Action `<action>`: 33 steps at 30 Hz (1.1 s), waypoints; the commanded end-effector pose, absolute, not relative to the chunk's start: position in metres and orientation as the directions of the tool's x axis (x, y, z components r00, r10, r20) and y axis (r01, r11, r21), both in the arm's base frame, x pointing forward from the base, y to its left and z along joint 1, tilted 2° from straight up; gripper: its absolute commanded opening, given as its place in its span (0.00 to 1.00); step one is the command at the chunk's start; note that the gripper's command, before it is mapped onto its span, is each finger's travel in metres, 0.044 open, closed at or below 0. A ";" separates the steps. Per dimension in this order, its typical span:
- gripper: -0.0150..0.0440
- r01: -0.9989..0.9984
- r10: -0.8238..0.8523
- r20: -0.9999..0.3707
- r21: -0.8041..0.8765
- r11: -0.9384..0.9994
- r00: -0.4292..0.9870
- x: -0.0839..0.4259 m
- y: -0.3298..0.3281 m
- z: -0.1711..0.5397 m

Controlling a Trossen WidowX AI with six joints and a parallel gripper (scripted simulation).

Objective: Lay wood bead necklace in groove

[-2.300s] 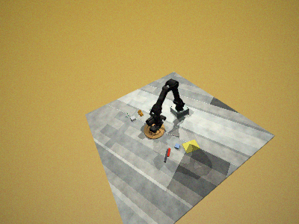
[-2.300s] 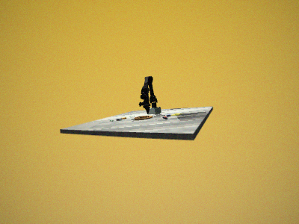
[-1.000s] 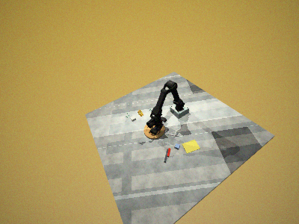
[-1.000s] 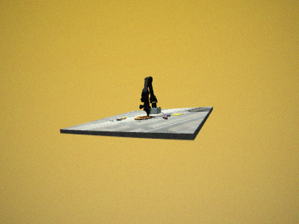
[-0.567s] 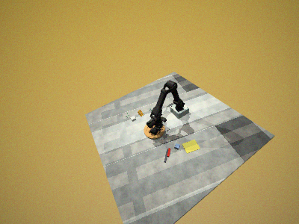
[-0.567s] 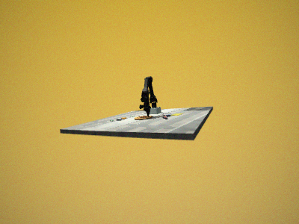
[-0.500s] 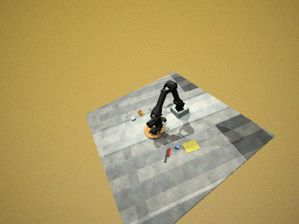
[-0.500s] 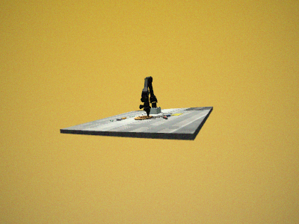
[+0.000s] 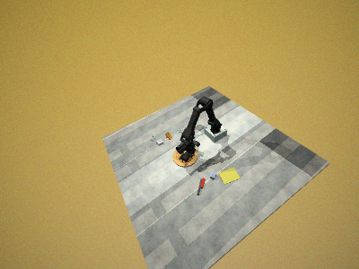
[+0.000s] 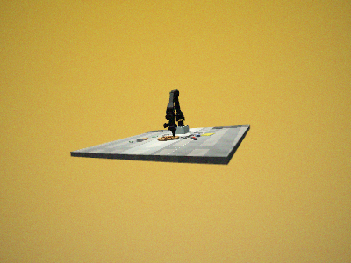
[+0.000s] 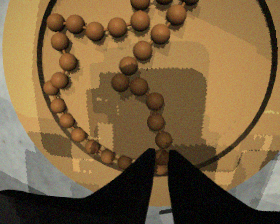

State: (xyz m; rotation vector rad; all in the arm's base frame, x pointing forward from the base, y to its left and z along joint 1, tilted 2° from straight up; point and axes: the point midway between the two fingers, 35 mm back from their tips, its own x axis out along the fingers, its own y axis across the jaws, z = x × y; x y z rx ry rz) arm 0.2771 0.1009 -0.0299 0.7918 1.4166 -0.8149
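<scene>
Wrist view, looking down past the fingertips: the wood bead necklace [image 11: 117, 27] lies on the round bead board [image 9: 177, 162] [image 10: 161, 138] [image 11: 240, 100], one run following the dark groove [image 11: 274, 55] around the board's left and lower left, the rest straying across its middle. That loose strand runs down to the board's lower edge, where the gripper [image 9: 185, 158] [image 10: 174, 135] [image 11: 161, 155] has its tips closed on a bead. From the top camera I see the grey block [image 9: 217, 135] [image 10: 182, 130] under the arm's foot, above and right of the board. Below and right of the board are a small blue block [image 9: 213, 176] and a yellow square [image 9: 229, 176] [image 10: 207, 134]; a red-and-dark tool [image 9: 202, 183] lies below it. Up and left of the board sit an orange piece [image 9: 169, 135] and a small white block [image 9: 160, 142].
</scene>
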 end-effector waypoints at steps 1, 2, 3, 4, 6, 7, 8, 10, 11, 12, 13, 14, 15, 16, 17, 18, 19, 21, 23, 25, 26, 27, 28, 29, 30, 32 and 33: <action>0.25 0.858 -0.013 -1.000 -0.012 0.514 -0.006 0.277 0.101 -0.030; 0.25 0.858 -0.013 -1.000 -0.012 0.513 -0.007 0.277 0.101 -0.029; 0.25 0.859 -0.013 -1.000 -0.013 0.512 -0.008 0.277 0.101 -0.028; 0.25 0.860 -0.014 -1.000 -0.015 0.510 -0.009 0.276 0.100 -0.026; 0.25 0.861 -0.014 -1.000 -0.016 0.509 -0.011 0.275 0.100 -0.024; 0.25 0.861 -0.014 -1.000 -0.016 0.509 -0.011 0.275 0.100 -0.024; 0.25 0.861 -0.014 -1.000 -0.016 0.509 -0.011 0.275 0.100 -0.024; 0.25 0.861 -0.014 -1.000 -0.017 0.509 -0.011 0.274 0.101 -0.024; 0.25 0.861 -0.014 -1.000 -0.017 0.509 -0.011 0.272 0.101 -0.024; 0.25 0.861 -0.014 -1.000 -0.017 0.509 -0.011 0.269 0.102 -0.024; 0.25 0.861 -0.014 -1.000 -0.017 0.509 -0.011 0.266 0.102 -0.024; 0.25 0.861 -0.014 -1.000 -0.017 0.509 -0.012 0.264 0.103 -0.024; 0.25 0.861 -0.014 -1.000 -0.017 0.509 -0.012 0.262 0.103 -0.024; 0.25 0.861 -0.014 -1.000 -0.017 0.509 -0.012 0.262 0.103 -0.024; 0.25 0.861 -0.014 -1.000 -0.017 0.509 -0.012 0.262 0.103 -0.024; 0.25 0.861 -0.014 -1.000 -0.017 0.509 -0.012 0.262 0.103 -0.024; 0.25 0.861 -0.014 -1.000 -0.017 0.509 -0.012 0.262 0.103 -0.024; 0.25 0.861 -0.014 -1.000 -0.017 0.509 -0.012 0.262 0.103 -0.024; 0.25 0.861 -0.014 -1.000 -0.017 0.509 -0.012 0.262 0.103 -0.024; 0.25 0.861 -0.014 -1.000 -0.017 0.509 -0.012 0.262 0.103 -0.025; 0.25 0.861 -0.014 -1.000 -0.017 0.509 -0.012 0.262 0.103 -0.026; 0.25 0.861 -0.014 -1.000 -0.017 0.509 -0.012 0.262 0.103 -0.028; 0.25 0.861 -0.014 -1.000 -0.017 0.509 -0.012 0.262 0.103 -0.029; 0.25 0.861 -0.014 -1.000 -0.017 0.509 -0.012 0.262 0.103 -0.031; 0.25 0.861 -0.014 -1.000 -0.017 0.509 -0.012 0.262 0.103 -0.032; 0.25 0.861 -0.014 -1.000 -0.017 0.509 -0.012 0.262 0.103 -0.032; 0.25 0.861 -0.014 -1.000 -0.017 0.509 -0.012 0.262 0.103 -0.032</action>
